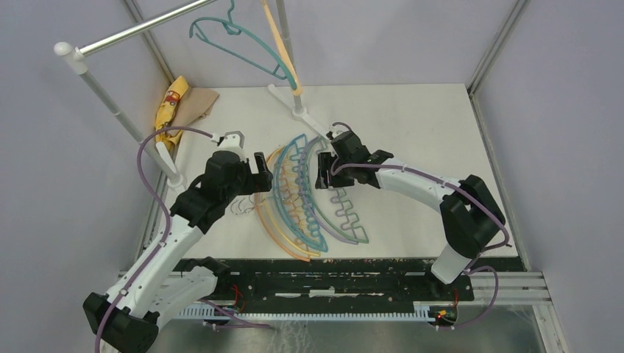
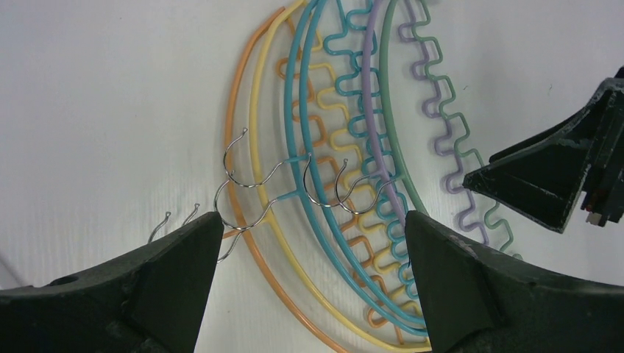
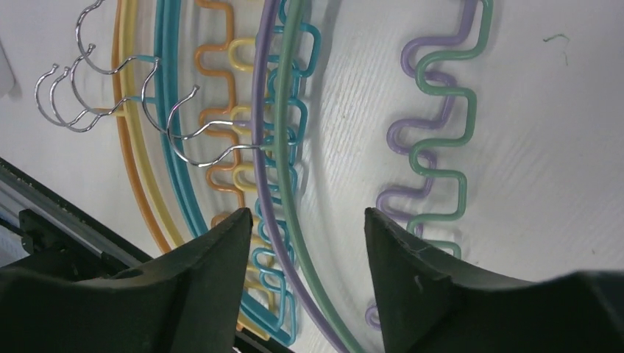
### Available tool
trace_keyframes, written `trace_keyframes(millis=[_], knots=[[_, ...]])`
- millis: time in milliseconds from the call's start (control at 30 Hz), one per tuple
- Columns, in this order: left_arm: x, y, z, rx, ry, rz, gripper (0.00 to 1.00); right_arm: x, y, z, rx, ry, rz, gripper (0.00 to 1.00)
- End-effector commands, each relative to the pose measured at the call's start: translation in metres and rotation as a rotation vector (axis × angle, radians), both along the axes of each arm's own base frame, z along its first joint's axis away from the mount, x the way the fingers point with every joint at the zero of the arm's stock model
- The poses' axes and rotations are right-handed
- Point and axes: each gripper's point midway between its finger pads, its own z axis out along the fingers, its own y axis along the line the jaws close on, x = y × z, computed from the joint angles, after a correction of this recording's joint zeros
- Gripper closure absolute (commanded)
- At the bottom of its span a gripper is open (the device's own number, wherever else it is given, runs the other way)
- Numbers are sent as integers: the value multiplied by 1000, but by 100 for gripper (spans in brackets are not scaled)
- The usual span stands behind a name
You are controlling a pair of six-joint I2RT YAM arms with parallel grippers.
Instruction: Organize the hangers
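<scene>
Between right claw (image 3: 307,220) fingers (image 3: 221,257), purple and green hangers (image 3: 293,147)

- Table (image 1: 419,125): a pile of hangers (image 1: 309,198) lies flat at its centre, nested one inside another, with the arches bowed left and the notched bars to the right.
- Hooks (image 2: 250,184): clustered and overlapping at the pile's left edge.
- Left gripper (image 1: 265,175): just left of the pile, above the hooks, jaws wide apart.
- Right gripper (image 1: 322,170): over the pile's right part, jaws apart, one on each side of two arched bars.
- Rail (image 1: 140,28): raised above the far left corner. Two hung hangers (image 1: 234,28) hang near it, behind the pile.
- Cloth (image 1: 173,107): on the table's far left corner, beside the rack pole (image 1: 110,99).
</scene>
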Motion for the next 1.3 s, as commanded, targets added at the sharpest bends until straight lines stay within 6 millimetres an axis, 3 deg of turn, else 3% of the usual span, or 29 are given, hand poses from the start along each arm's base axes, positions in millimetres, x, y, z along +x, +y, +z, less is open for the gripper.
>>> trace_keyframes(millis=[0,67,133,233,433,733,800,867,900,1033,1167,1267], knots=[[-2,-6,4,-75,-31,6,0,27,26,9,63,-47,16,38],[-4,-8,-1,-83,-22,-2,1,32,36,0,66,-26,33,54],[-7,-9,-5,-89,-14,-8,1,35,48,-8,89,2,55,59],[-9,-7,-11,-84,-6,-8,1,39,62,-12,130,24,67,60],[-10,-8,-16,-74,6,-17,2,45,70,-23,132,41,70,56],[-10,-11,-24,-75,21,-32,2,43,76,-63,97,108,80,55],[-12,-12,-21,-82,14,-41,2,44,76,-67,95,111,72,63],[-13,-13,-17,-91,6,-50,3,43,76,-66,102,108,65,89],[-14,-14,-15,-96,2,-58,3,44,75,-62,107,103,57,98],[-17,-26,1,-140,-25,-126,5,45,71,-30,151,42,35,99],[-21,-42,17,-200,-65,-213,6,51,63,35,266,-64,-27,99],[-23,-50,18,-229,-77,-251,6,60,60,86,398,-134,-84,99]])
